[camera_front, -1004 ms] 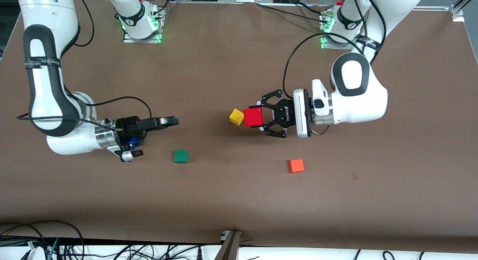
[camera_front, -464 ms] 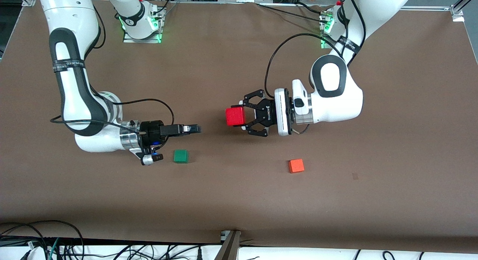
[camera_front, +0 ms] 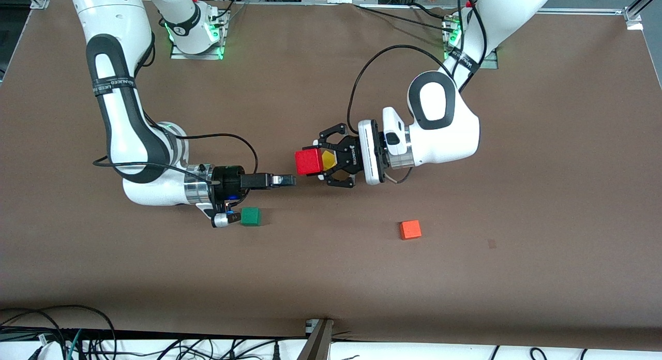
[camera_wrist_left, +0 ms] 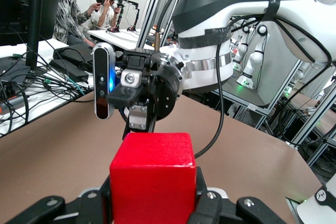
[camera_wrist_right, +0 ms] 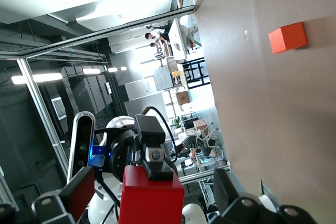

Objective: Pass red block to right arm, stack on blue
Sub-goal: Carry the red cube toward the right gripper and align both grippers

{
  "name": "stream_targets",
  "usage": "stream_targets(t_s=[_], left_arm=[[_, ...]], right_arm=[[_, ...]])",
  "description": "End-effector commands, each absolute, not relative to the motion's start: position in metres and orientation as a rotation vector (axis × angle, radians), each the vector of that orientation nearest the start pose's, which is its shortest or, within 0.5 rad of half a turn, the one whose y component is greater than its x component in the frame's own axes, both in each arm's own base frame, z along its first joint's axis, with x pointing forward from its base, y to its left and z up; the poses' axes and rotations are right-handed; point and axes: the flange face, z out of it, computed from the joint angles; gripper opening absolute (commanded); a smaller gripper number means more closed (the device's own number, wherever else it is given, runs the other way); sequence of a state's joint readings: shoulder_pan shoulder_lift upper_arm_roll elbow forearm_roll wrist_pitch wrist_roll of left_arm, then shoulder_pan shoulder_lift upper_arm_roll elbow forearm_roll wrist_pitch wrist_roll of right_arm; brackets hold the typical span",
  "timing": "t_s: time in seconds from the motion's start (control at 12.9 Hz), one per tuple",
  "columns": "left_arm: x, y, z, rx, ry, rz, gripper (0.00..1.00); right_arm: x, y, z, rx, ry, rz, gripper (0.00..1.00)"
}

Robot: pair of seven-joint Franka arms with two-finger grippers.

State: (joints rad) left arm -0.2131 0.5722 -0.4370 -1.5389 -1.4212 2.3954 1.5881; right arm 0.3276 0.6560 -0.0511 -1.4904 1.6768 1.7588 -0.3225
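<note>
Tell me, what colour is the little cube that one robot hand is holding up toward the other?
Pure red. The red block shows best in the left wrist view, gripped by the left hand.

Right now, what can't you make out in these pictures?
1. Blue cube: it shows in no view, so its place is unknown.
2. Yellow cube: in the front view it is partly hidden by the left claw, which grips the red block over it.
3. Red block: in the left wrist view part of it is cut off by the picture's edge.
4. Right claw, beside the red block: its arm hides the table beneath.
</note>
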Motion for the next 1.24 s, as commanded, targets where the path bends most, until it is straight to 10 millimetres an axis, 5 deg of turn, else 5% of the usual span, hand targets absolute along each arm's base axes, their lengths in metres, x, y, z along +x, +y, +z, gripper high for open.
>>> stream_targets(t_s=[0.0,0.46,0.7,1.0,1.16], left_arm=[[0.617,-0.413,0.386,1.641,-0.976,0.905,0.0],[0.616,-0.414,0.385,1.64,-0.966,0.902,0.0],[0.616,-0.414,0.386,1.639,-0.966,0.903,0.0],[0.616,-0.414,0.386,1.642,-0.957,0.898,0.0],[0.616,-0.414,0.387,1.642,-0.955,0.897,0.01]], right_arm=[[0.66,0.296,0.357,-1.589,0.157,0.236,1.0],[0.639,0.293,0.369,-1.589,0.166,0.261,1.0],[0.639,0.292,0.368,-1.592,0.17,0.257,0.76],[0.641,0.291,0.363,-1.598,0.176,0.252,0.71],[0.641,0.29,0.364,-1.596,0.175,0.251,0.23]])
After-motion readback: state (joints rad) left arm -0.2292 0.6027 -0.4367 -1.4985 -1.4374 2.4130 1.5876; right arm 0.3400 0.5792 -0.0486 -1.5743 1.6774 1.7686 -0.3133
